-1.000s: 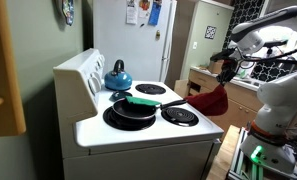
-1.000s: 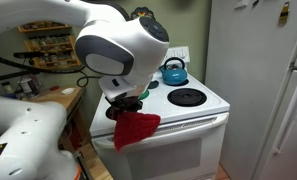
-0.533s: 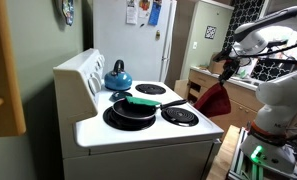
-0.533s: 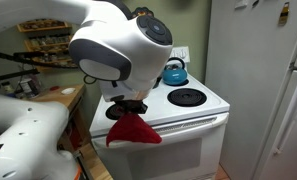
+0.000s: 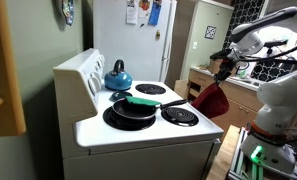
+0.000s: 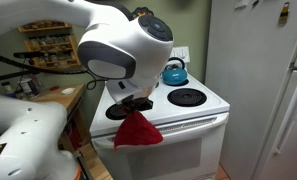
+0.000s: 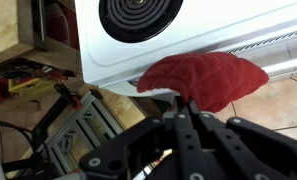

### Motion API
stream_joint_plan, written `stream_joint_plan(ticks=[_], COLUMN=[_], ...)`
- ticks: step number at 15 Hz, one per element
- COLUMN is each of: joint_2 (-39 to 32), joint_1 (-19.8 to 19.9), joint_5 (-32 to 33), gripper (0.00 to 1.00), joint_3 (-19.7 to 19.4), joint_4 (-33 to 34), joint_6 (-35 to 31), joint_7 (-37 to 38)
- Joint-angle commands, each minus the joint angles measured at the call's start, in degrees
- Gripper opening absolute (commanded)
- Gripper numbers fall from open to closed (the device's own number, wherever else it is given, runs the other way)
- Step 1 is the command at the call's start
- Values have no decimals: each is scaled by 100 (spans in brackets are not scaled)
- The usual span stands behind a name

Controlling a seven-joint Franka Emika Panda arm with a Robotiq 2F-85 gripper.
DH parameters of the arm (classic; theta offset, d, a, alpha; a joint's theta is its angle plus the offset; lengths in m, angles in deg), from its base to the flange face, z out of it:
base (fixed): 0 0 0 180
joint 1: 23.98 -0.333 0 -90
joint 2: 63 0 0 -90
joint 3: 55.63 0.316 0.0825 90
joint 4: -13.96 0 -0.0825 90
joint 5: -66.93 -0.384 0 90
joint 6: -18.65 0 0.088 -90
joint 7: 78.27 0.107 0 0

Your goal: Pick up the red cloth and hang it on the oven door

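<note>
The red cloth point(image 5: 212, 98) hangs from my gripper point(image 5: 224, 72) beside the stove's front corner. In an exterior view it point(image 6: 137, 130) dangles below the gripper point(image 6: 138, 104) in front of the oven door point(image 6: 188, 148). In the wrist view the cloth point(image 7: 203, 78) spreads out under the stove's front edge, and my fingers point(image 7: 184, 103) are shut on its edge. The oven door's handle shows as a white bar point(image 6: 193, 122) below the cooktop.
The white stove point(image 5: 148, 125) carries a black pan with a flat green object point(image 5: 134, 106) and a blue kettle point(image 5: 117, 76). A white fridge point(image 5: 143, 40) stands behind it. A wooden shelf and clutter point(image 7: 33, 75) sit beside the stove.
The cloth has swung slightly in the gripper, staying in front of the stove. The gripper has shifted a little towards the oven front.
</note>
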Motion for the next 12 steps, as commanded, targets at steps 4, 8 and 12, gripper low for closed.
stream_joint_plan(ticks=[4,8,12], joint_2=[-125,-13,115], joint_1=[-399,-514,-605], joint_5=[43,-52,-202], gripper=[1,1,1], joint_3=[83,71,23], joint_4=[105,100,102], joint_6=[-520,-915,-1338], joint_7=[-878,-1442,-1924])
